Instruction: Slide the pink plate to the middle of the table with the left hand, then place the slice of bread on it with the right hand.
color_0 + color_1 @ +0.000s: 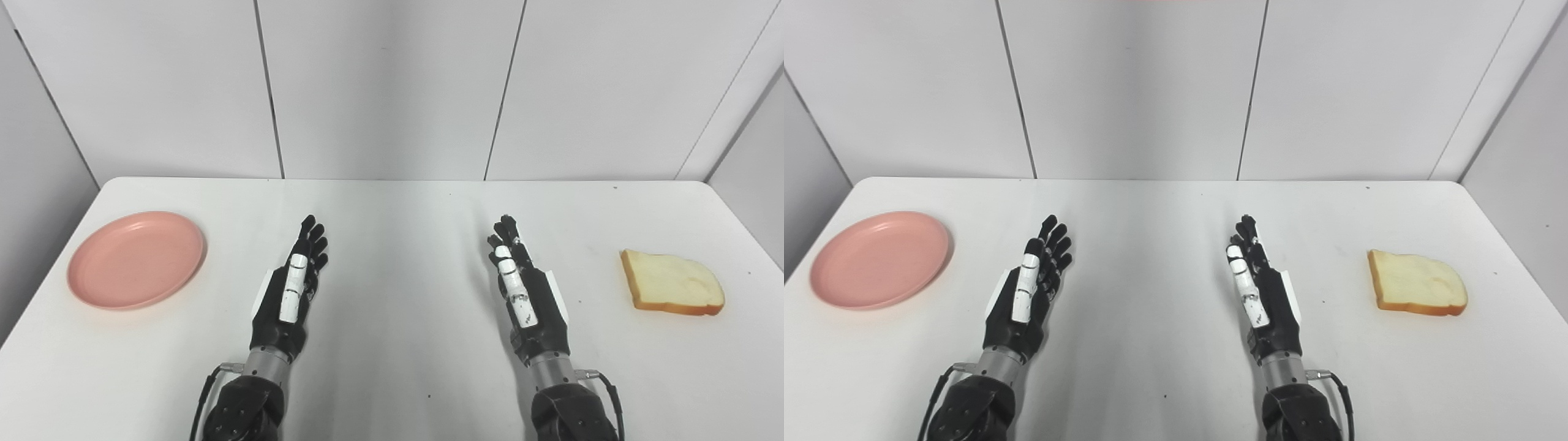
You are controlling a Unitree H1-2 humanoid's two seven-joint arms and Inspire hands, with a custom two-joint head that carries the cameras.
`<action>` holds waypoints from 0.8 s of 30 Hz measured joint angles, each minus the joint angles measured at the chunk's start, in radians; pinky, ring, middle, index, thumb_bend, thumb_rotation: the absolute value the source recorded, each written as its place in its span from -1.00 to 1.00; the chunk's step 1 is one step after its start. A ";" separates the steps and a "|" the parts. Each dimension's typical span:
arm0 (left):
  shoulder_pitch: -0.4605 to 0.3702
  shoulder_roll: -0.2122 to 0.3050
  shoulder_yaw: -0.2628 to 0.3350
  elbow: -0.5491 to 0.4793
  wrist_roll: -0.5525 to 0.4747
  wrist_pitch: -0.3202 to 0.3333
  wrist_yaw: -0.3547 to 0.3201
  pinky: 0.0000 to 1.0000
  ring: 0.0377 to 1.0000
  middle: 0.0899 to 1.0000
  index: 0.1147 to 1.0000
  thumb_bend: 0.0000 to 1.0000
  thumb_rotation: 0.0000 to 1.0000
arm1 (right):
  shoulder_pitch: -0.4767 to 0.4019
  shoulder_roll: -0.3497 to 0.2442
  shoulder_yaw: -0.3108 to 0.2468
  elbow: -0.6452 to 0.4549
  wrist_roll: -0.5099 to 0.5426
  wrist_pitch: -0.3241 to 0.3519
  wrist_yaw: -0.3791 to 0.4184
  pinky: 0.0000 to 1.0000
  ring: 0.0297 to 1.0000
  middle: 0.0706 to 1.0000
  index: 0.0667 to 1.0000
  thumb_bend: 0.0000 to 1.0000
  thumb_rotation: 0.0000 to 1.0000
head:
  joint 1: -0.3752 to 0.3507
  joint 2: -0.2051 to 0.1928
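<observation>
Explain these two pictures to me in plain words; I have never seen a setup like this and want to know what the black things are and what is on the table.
Both pictures show one scene, taken by two cameras side by side on a humanoid robot's head, looking down at a white table. The black things are the robot's own arms, coming in from the bottom edge. Each ends in a hand with fingers and a thumb: the left hand and the right hand. Both are open, fingers stretched forward, and hold nothing. A pink plate lies at the far left with nothing on it. A slice of bread lies flat at the far right. Neither hand touches either thing.
</observation>
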 measured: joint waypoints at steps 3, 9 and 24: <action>0.000 0.000 0.000 0.000 0.000 0.000 0.000 1.00 1.00 1.00 1.00 0.47 0.95 | -0.003 0.000 -0.001 0.000 0.000 0.000 0.000 1.00 0.93 0.96 0.97 0.27 0.64 | 0.002 0.000; 0.000 0.000 0.000 0.000 0.000 0.000 0.000 1.00 1.00 1.00 1.00 0.46 0.95 | -0.004 0.000 -0.001 0.000 0.000 0.000 0.000 1.00 0.93 0.96 0.97 0.25 0.65 | 0.002 0.002; 0.000 0.001 -0.001 0.006 0.005 -0.001 0.000 1.00 1.00 1.00 1.00 0.47 0.93 | -0.005 -0.004 -0.001 0.004 0.000 0.000 0.001 1.00 0.94 0.97 0.98 0.22 0.67 | 0.031 -0.009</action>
